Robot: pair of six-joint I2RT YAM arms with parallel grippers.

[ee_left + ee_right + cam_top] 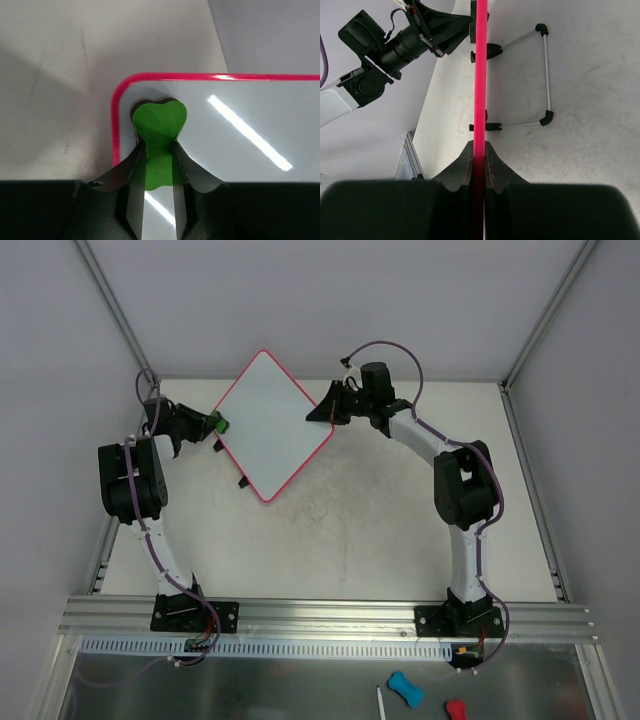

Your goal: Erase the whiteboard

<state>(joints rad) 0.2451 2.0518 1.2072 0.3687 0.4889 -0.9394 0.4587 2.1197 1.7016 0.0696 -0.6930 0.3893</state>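
Pressing green bone-shaped eraser (160, 120) onto corner of square white pink-rimmed whiteboard (270, 425) at far side of surface (400, 540), left pincer (158, 147) clamping eraser; right pincer (479, 148) pinching opposite rim; no marks visible, probably nearly finished.

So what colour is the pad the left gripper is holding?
The pad is bright green, clearest in the left wrist view.

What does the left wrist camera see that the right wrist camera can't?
Only the left wrist view shows the green eraser face-on, pinched in the left gripper, against the glossy face of the whiteboard near a corner. Only the right wrist view shows the wire stand behind the board and the right gripper clamping its rim. Both show the board's pink-red rim.
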